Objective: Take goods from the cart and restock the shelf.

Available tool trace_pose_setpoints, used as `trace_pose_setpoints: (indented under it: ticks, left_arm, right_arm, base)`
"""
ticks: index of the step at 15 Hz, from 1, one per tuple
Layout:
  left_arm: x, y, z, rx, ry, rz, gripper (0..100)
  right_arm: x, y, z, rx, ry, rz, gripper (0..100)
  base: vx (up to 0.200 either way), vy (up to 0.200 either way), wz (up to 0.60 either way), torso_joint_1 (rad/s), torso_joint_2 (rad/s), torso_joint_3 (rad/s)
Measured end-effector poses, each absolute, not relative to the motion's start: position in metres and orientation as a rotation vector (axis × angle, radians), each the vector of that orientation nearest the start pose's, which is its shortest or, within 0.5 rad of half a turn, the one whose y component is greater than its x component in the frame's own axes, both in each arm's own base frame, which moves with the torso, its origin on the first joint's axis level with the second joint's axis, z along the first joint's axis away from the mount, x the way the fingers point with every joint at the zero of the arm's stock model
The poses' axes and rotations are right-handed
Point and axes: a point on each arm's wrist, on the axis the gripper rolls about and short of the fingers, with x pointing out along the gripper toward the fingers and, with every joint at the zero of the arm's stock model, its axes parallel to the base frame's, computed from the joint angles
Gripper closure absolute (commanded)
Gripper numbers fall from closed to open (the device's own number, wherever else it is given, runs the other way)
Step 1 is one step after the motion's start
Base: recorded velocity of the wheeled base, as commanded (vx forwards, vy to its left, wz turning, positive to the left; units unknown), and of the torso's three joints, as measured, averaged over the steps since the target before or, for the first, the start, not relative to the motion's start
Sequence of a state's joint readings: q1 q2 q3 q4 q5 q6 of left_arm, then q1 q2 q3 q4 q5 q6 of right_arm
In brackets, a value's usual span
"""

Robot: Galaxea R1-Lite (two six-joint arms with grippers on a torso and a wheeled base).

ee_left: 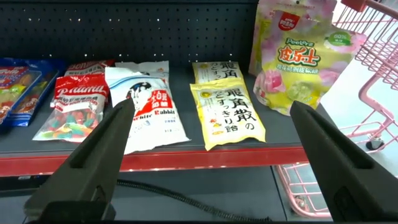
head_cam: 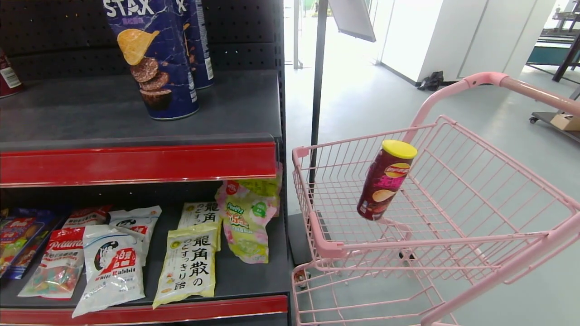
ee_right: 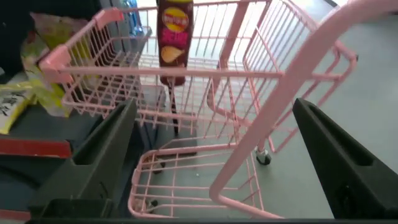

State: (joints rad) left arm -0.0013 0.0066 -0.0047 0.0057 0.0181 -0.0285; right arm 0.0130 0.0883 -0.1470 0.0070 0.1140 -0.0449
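A maroon cylindrical chip can with a yellow lid (head_cam: 385, 181) stands tilted in the upper basket of the pink wire cart (head_cam: 331, 246), just beside the shelf's end. The right tool (ee_right: 214, 102) is spread wide and faces that cart from low down, well apart from the can. The left tool (ee_left: 211, 104), also spread, faces the lower black shelf (ee_left: 186, 144) of flat snack bags (ee_left: 227, 112). 2 tall blue chip canisters (head_cam: 156, 59) stand on the upper shelf (head_cam: 90, 108).
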Motion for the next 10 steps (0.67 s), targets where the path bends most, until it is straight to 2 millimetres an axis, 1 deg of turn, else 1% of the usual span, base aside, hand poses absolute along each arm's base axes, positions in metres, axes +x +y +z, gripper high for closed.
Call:
trace_pose_setpoints:
  ticks: [1,2,3,5,6,7,8,10]
  left_arm:
    - [-0.023,0.000,0.076,-0.028,0.008,0.016,0]
    - [-0.023,0.000,0.076,-0.028,0.008,0.016,0]
    - [-0.023,0.000,0.076,-0.029,0.008,0.017,0]
    - [-0.023,0.000,0.076,-0.028,0.008,0.016,0]
    - [-0.023,0.000,0.076,-0.028,0.008,0.017,0]
    - [-0.023,0.000,0.076,-0.028,0.009,0.017,0]
    - [-0.023,0.000,0.076,-0.028,0.008,0.017,0]
    - [-0.023,0.000,0.076,-0.028,0.009,0.017,0]
  right_arm:
    - [-0.025,0.002,0.140,-0.048,-0.067,0.147,0]
    - [-0.018,0.002,0.158,-0.037,-0.050,0.163,0]
    - [-0.007,0.003,0.177,-0.020,-0.031,0.177,0]
    - [0.031,0.005,0.216,0.014,-0.008,0.196,0]
    - [0.055,0.006,0.233,0.021,-0.006,0.214,0]
    - [0.085,0.007,0.246,0.012,-0.005,0.241,0]
    - [0.116,0.006,0.253,-0.015,-0.005,0.279,0]
    - [0.182,-0.001,0.254,-0.108,0.008,0.390,0]
  base:
    - [0.000,0.000,0.00,0.000,0.00,0.000]
    - [0.000,0.000,0.00,0.000,0.00,0.000]
    - [0.000,0.000,0.00,0.000,0.00,0.000]
    - [0.000,0.000,0.00,0.000,0.00,0.000]
    - [0.000,0.000,0.00,0.000,0.00,0.000]
    - [0.000,0.000,0.00,0.000,0.00,0.000]
    - [0.000,0.000,0.00,0.000,0.00,0.000]
    - [0.000,0.000,0.00,0.000,0.00,0.000]
